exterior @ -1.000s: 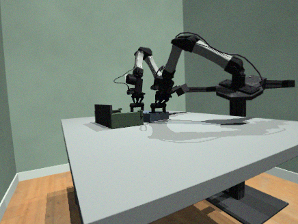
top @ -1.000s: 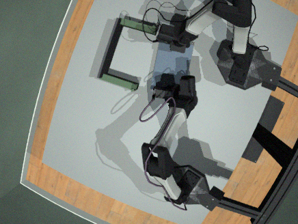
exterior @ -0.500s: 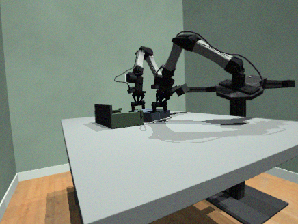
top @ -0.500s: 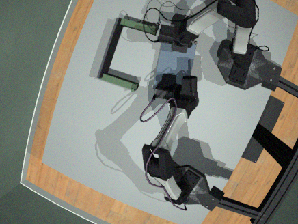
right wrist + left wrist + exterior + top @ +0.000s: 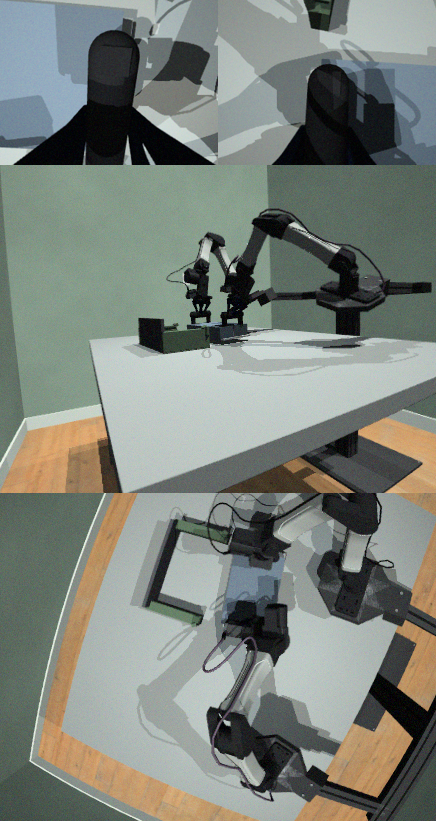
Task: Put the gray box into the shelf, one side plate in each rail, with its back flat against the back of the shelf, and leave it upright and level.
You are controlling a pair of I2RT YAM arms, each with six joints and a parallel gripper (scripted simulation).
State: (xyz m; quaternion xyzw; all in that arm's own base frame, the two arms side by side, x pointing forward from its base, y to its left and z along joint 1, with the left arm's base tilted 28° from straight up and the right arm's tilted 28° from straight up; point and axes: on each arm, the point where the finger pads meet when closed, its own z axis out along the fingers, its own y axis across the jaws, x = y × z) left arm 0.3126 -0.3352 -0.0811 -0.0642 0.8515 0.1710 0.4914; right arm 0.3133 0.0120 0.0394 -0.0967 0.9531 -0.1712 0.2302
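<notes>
The gray box, bluish here, looks level, outside the shelf's open front. Whether it touches the table is unclear. The shelf has a dark back and two green rails whose open ends face the box. My left gripper is shut on the box's near side in the exterior view. My right gripper is shut on its opposite side. The fingers' contact is hidden in both wrist views.
The other green rail ends close to the right gripper's body. The white table top carries overlapping arm shadows. The arm bases stand on the side away from the shelf, and cables loop beside both grippers.
</notes>
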